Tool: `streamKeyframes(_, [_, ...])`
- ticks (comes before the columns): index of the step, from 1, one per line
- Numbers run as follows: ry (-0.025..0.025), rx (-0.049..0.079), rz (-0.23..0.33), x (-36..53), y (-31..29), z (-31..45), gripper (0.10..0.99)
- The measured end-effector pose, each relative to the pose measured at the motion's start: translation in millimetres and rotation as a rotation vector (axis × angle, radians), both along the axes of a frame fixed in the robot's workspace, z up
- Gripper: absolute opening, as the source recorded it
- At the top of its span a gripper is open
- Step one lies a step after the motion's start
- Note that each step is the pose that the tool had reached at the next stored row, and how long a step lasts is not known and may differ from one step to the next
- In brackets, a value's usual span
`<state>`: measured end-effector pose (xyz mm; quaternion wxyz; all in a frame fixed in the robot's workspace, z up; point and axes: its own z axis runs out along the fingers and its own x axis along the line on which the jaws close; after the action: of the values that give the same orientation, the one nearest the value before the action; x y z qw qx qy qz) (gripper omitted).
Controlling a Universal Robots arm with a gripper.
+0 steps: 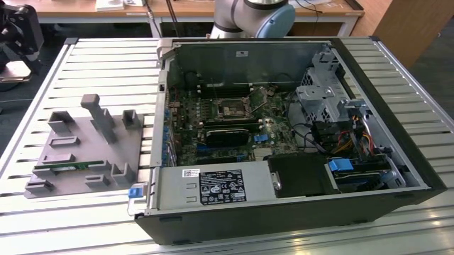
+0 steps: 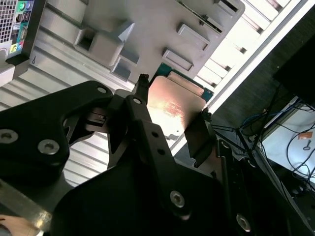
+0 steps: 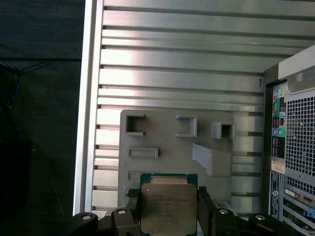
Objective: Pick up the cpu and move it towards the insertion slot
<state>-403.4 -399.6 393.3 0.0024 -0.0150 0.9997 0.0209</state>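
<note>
Exterior view, from its left: grey fixture (image 1: 85,154) lies on the slatted metal surface (image 1: 106,64). A thin green memory stick (image 1: 67,166) sits in one of its slots. To the exterior view's right of the fixture and just beside it is an open computer case (image 1: 248,218) lying on its side. The insertion slot (image 1: 233,109) is inside the case, well apart from the fixture. It is a dark square in a silvery frame, bare, with nothing seated in it. A long black card (image 1: 227,135) is mounted just beside the slot. The arm (image 1: 255,16) base shows behind the case.

First wrist view: the gripper (image 3: 168,212) holds the cpu (image 3: 168,206). The fingers (image 3: 205,214) are set wide, one pressed on each opposite edge of the chip. The metal lid faces the camera and a green rim shows along one side. The cpu is lifted clear of the fixture (image 3: 172,142) and touches nothing but the fingers. It overlaps the fixture's near edge in the picture. The rear panel of the case (image 3: 295,147) is beside the fixture.

Second wrist view: same grasp. The cpu (image 2: 174,105) is clamped between the two fingers (image 2: 197,135) of the gripper (image 2: 172,112), its lid showing a pinkish glare. The fixture (image 2: 147,29) is seen past it, apart from the chip. I cannot tell how high the chip is above the fixture.
</note>
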Motion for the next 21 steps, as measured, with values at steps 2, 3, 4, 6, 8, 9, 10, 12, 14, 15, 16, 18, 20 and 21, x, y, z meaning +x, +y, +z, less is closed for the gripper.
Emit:
streamKeyframes(2, [0.0001, 0.0, 0.0, 3.1, 0.2, 0.0, 0.545])
streamKeyframes(3, [0.0001, 0.0, 0.0, 4.7, 0.5, 0.0, 0.545])
streamKeyframes(4, [-0.0001, 0.0, 0.0, 6.1, 0.9, -0.1, 0.545])
streamKeyframes(6, [-0.0001, 0.0, 0.0, 8.5, 1.6, -0.1, 0.545])
streamKeyframes(8, [0.0, 0.0, 0.0, 11.8, 2.3, 0.0, 0.545])
streamKeyframes(9, [-0.0001, 0.0, 0.0, 13.7, 2.6, -0.1, 0.545])
streamKeyframes(10, [-0.0001, 0.001, 0.0, 15.6, 2.8, -0.1, 0.545])
streamKeyframes(12, [-0.0001, 0.001, 0.0, 19.6, 3.2, -0.1, 0.545])
streamKeyframes(14, [-0.0001, 0.001, 0.0, 22.6, 3.4, -0.1, 0.545])
streamKeyframes(15, [-0.0001, 0.002, 0.0, 24.4, 3.5, -0.1, 0.545])
streamKeyframes(16, [0.0, 0.002, 0.0, 26.3, 3.6, -0.2, 0.545])
streamKeyframes(18, [-0.0002, 0.002, 0.0, 30.3, 3.9, -0.3, 0.545])
streamKeyframes(20, [-0.0001, 0.003, 0.0, 33.7, 4.1, -0.2, 0.545])
streamKeyframes(21, [-0.0001, 0.004, 0.0, 35.5, 4.2, -0.2, 0.545])
